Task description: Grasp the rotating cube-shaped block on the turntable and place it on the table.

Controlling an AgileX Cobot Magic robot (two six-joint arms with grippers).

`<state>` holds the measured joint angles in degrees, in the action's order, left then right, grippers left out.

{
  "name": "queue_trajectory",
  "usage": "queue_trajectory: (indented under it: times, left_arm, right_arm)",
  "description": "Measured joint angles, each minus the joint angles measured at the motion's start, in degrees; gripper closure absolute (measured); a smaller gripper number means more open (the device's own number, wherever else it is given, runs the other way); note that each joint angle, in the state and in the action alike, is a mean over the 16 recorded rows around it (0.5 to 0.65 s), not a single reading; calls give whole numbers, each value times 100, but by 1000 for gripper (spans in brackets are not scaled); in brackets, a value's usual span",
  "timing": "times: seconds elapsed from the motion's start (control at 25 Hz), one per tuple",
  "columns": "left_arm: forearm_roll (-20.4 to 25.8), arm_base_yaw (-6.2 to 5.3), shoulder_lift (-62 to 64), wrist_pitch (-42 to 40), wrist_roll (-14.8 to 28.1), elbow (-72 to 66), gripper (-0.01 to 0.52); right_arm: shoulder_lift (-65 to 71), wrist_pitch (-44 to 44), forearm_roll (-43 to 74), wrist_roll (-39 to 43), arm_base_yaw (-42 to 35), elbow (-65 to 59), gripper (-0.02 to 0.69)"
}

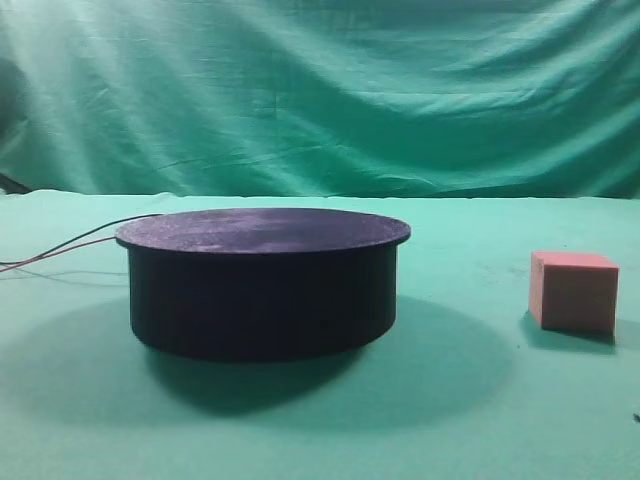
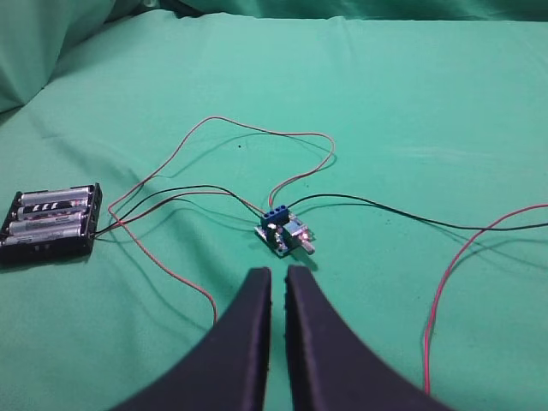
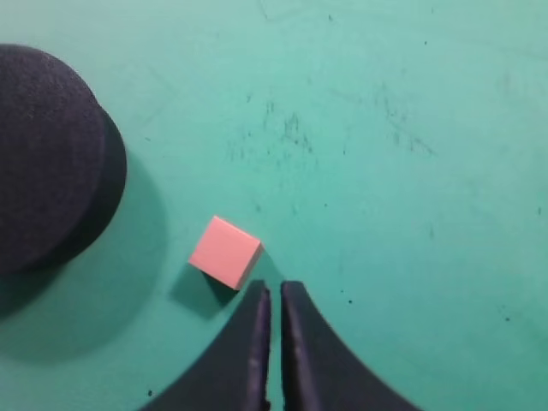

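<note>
My right claw sits at the bottom centre of its wrist view, fingers drawn together with only a thin slit between them and nothing held. Just up and to the left of its tips lies the cube-shaped block, flat on the green table and apart from my fingers. Further out, at the left edge of that view, is the black turntable, well apart from the block. In the high view the block rests on the cloth at the right, and the turntable top is bare. My left claw is likewise nearly closed and empty, low in its view over a small circuit board, wires and a battery holder. I judge the placing done; what's left is to back away without nudging the block.
</note>
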<state>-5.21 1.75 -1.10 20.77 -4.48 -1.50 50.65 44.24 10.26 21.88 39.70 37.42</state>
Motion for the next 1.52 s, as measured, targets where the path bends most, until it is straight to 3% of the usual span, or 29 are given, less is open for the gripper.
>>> queue_trajectory:
  times: [0.44, 1.08, 1.52]
  left_arm:
    - [0, 0, 0, 0, 0, 0, 514]
    - [0, 0, 0, 0, 0, 0, 514]
    - [0, 0, 0, 0, 0, 0, 514]
  right_arm:
    - [-632, -664, -146, -1072, -372, -547, 665]
    - [-3479, -2761, -318, -1254, -2964, -3123, 665]
    - [-4961, -2631, -459, -1273, -3614, -3885, 665]
